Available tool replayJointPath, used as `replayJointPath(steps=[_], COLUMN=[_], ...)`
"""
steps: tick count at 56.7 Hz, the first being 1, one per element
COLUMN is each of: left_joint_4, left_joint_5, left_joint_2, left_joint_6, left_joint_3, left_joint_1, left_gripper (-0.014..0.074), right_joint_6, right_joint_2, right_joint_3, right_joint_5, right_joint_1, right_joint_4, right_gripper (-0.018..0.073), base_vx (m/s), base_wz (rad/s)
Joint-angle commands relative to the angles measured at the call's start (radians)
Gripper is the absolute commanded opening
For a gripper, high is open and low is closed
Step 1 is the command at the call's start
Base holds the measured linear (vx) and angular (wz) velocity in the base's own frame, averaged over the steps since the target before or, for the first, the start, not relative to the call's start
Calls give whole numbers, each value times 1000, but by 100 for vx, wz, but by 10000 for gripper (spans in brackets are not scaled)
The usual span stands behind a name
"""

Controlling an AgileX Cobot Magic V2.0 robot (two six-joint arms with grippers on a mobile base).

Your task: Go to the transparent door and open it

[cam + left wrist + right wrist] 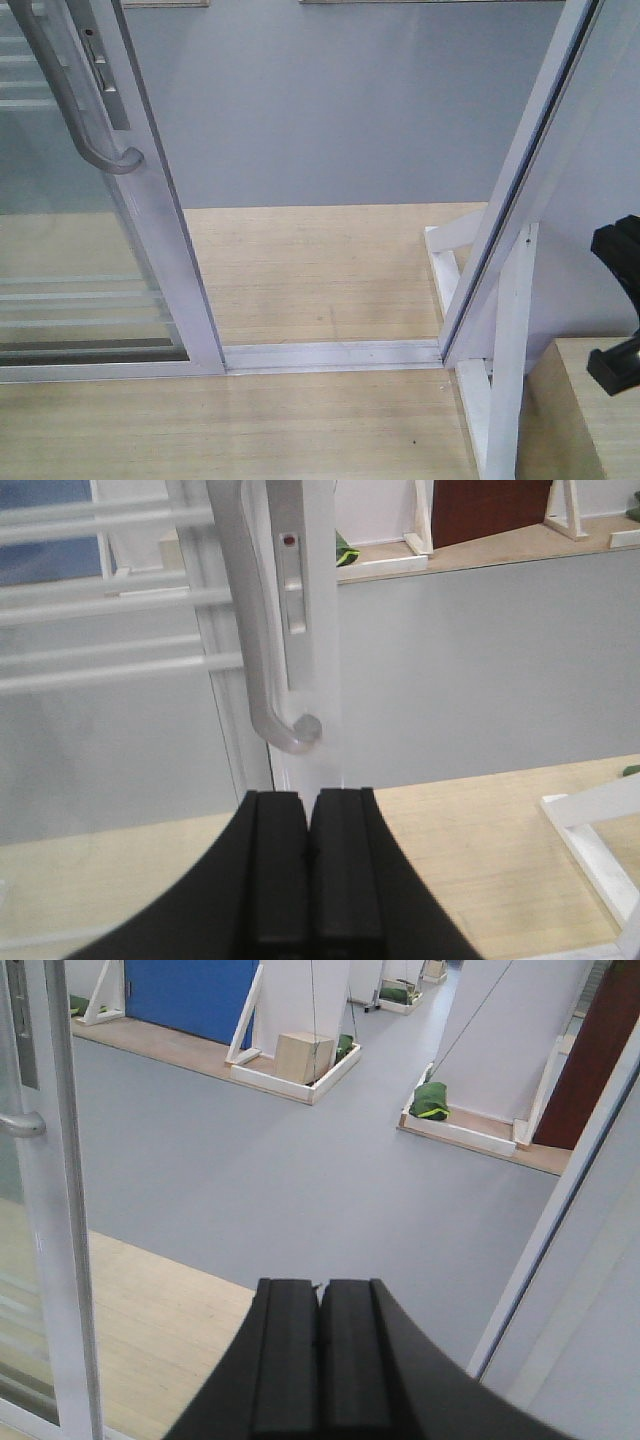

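Basically the glass door (150,230) sits at the left of the front view, slid aside, with a wide gap between its white stile and the slanted white frame (520,190) on the right; the floor track (330,355) runs across the wood floor between them. Its grey curved handle (75,110) is on the stile. Left wrist view: left claw (310,870) has fingers pressed together, holding nothing, just below the handle's lower end (300,730), not touching. Right wrist view: right claw (320,1355) also closed and empty, pointing through the gap at grey floor (300,1180), door stile (60,1260) off to its left.
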Motion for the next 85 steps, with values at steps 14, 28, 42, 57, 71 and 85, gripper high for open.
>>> replayJointPath(steps=[14, 28, 42, 57, 71, 85], left_joint_4=[-25, -44, -118, -204, -204, -204], left_joint_5=[105, 202, 91, 129, 130, 130], left_joint_2=[-195, -296, -307, -307, -307, -307], left_joint_6=[-7, 19, 42, 41, 42, 42], left_joint_3=[33, 63, 101, 101, 101, 101], left_joint_1=[-5, -5, -5, -5, -5, -5], left_gripper=[0, 0, 0, 0, 0, 0], right_joint_6=[143, 285, 285, 288, 288, 288], right_joint_2=[-201, -310, -310, -310, -310, -310], right_joint_3=[-30, 56, 86, 86, 86, 86], right_joint_5=[163, 77, 35, 50, 50, 50], right_joint_1=[-4, -4, -4, -4, -4, -4], right_joint_4=[-132, -277, -284, -263, -263, -263], right_gripper=[-4, -4, -4, -4, -4, -4], base_vx=[0, 0, 0, 0, 0, 0], base_wz=[0, 0, 0, 0, 0, 0])
